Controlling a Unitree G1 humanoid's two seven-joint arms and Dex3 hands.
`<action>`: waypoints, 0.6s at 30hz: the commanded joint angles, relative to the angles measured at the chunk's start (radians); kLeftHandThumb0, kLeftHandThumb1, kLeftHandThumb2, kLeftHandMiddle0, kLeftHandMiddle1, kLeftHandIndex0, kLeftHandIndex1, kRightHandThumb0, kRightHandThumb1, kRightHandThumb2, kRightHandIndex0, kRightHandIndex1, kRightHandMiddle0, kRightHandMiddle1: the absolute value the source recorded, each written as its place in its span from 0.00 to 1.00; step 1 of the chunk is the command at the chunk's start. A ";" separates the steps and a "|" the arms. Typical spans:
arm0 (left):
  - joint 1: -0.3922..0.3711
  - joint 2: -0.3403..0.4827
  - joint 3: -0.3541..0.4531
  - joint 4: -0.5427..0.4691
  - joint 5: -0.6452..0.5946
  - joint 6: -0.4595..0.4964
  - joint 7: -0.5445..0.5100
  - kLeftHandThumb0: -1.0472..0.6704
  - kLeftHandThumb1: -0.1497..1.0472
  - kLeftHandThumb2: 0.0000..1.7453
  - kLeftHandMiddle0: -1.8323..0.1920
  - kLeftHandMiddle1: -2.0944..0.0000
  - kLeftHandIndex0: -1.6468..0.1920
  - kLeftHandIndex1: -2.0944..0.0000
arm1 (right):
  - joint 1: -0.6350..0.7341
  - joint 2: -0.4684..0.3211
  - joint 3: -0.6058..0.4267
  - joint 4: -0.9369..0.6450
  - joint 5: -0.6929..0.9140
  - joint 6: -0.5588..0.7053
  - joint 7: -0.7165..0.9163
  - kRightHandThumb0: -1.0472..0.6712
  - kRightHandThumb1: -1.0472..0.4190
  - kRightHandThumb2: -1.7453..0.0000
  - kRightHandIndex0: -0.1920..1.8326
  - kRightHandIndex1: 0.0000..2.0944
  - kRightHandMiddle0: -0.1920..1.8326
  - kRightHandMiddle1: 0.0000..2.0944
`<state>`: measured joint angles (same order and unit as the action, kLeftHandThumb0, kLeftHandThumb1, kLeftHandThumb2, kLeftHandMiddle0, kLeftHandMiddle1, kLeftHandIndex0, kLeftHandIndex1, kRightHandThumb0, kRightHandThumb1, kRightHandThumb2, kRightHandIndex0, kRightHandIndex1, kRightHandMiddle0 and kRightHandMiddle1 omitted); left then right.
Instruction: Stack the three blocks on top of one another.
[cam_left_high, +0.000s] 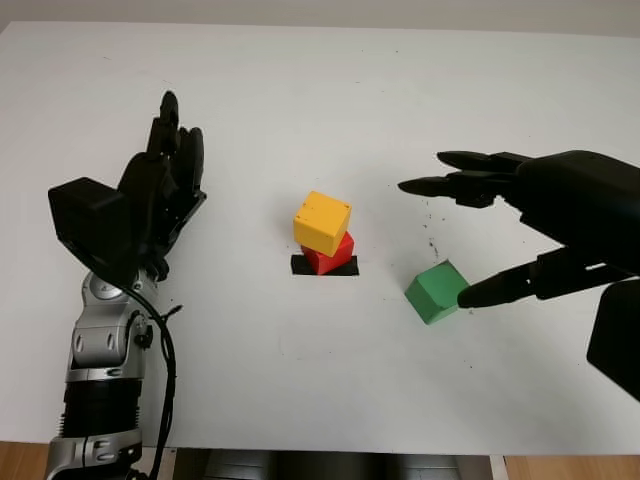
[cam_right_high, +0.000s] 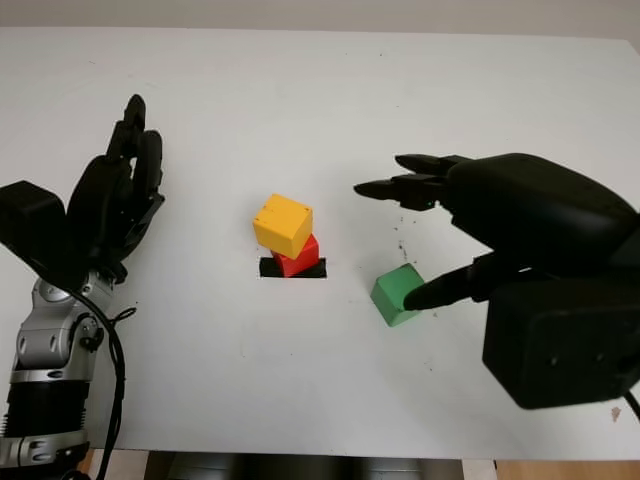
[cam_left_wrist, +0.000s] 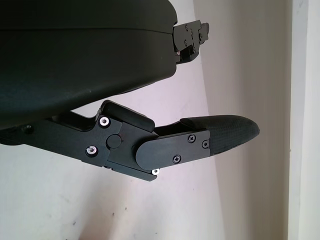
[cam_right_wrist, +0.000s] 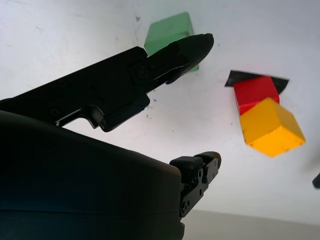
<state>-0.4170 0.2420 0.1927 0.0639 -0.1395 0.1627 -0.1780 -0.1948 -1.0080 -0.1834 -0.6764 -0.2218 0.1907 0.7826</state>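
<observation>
Right of the black marker patch (cam_left_high: 324, 266) sits the green block (cam_left_high: 435, 292), loose on the white table (cam_left_high: 330, 100) and not yet part of the stack. On the patch itself: red block (cam_left_high: 330, 253) at the bottom, yellow block (cam_left_high: 321, 222) on top, twisted and overhanging the red one toward the left hand's side, so the tower looks touchy. Right hand (cam_left_high: 520, 225) is over the green block, open, fingers spread: the upper fingers (cam_left_high: 450, 183) reach out past the block on its far side, the thumb (cam_left_high: 505, 288) has its tip right at the block's near right edge; can't tell if it's actually touching. Nothing pinched yet. Left hand (cam_left_high: 150, 205) is parked well left of the patch, open, holding nothing. Step in hand looks like the grasp on green. To do it well, I'd drop the hand until the fingers bracket opposite flat faces, not a corner, since the block sits rotated relative to the table edge. Close square and low enough to leave the bottom face free. Then lift clear above yellow before travelling toward the patch, and set down centred on yellow's skewed top face, releasing gently; a side nudge would likely tip yellow off red.
</observation>
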 joint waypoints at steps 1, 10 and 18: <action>0.018 0.015 -0.010 -0.016 0.009 -0.001 -0.006 0.16 1.00 0.36 1.00 1.00 1.00 1.00 | -0.009 -0.017 0.016 -0.012 -0.011 -0.021 0.008 0.24 0.13 0.97 0.16 0.03 0.27 0.03; 0.022 0.021 -0.018 -0.044 0.004 0.014 -0.011 0.17 1.00 0.36 1.00 1.00 1.00 1.00 | 0.029 0.005 0.083 0.075 -0.155 -0.175 -0.051 0.22 0.13 0.97 0.16 0.03 0.31 0.04; 0.022 0.012 -0.015 -0.046 0.003 -0.011 -0.003 0.17 1.00 0.35 1.00 1.00 1.00 1.00 | 0.044 0.019 0.139 0.118 -0.295 -0.236 -0.079 0.23 0.11 0.97 0.17 0.03 0.34 0.04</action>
<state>-0.4050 0.2527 0.1753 0.0311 -0.1345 0.1655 -0.1813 -0.1621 -0.9966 -0.0531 -0.5648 -0.5058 -0.0349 0.7143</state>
